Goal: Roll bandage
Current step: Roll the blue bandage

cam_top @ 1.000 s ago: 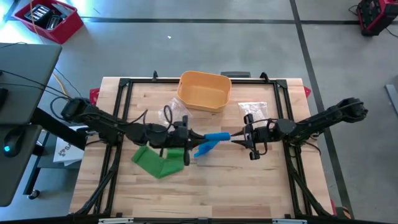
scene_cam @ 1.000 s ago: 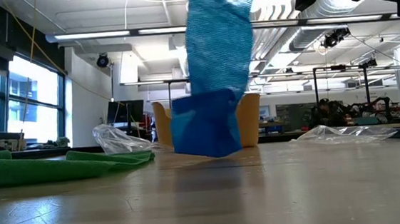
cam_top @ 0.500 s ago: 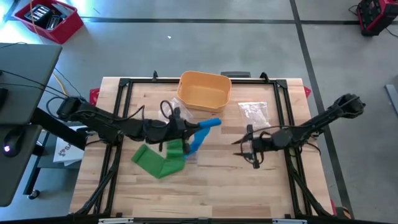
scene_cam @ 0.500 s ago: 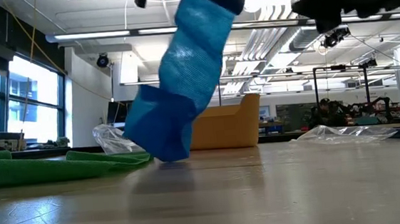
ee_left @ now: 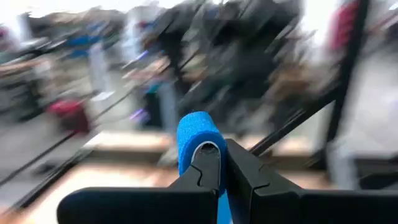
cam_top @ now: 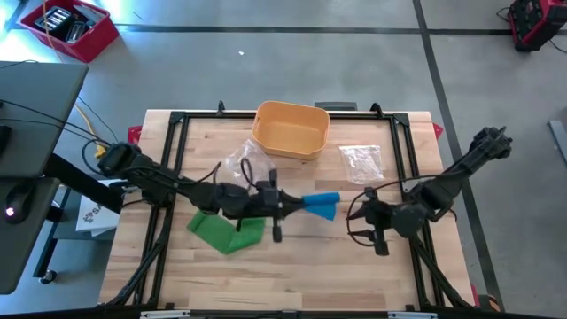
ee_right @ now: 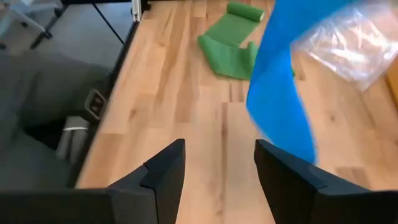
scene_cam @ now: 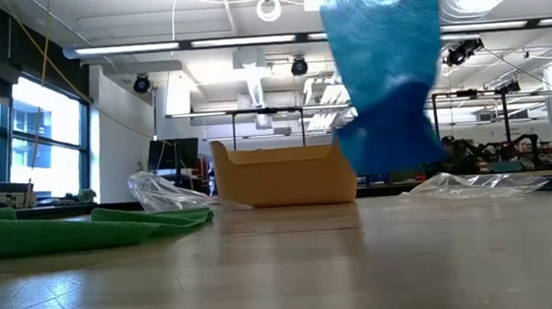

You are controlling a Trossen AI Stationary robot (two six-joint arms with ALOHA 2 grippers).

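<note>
Two grippers are over the wooden table (cam_top: 292,266): the left gripper (cam_top: 285,206) has its jaws clamped on the blue bandage (cam_top: 321,205), which hangs above the middle of the table, and the right gripper (cam_top: 356,215) stands just beside it with jaws apart, holding nothing. A green bandage (cam_top: 221,229) lies near the left arm, a yellow bin (cam_top: 291,129) at the far edge, and clear plastic bags (cam_top: 361,160) close by. Behind the table is a large workshop hall with windows and ceiling lamps. No writing can be read. Half a second ago the blue bandage was nearer the bin; now it is swung toward the right gripper, which has moved back.
</note>
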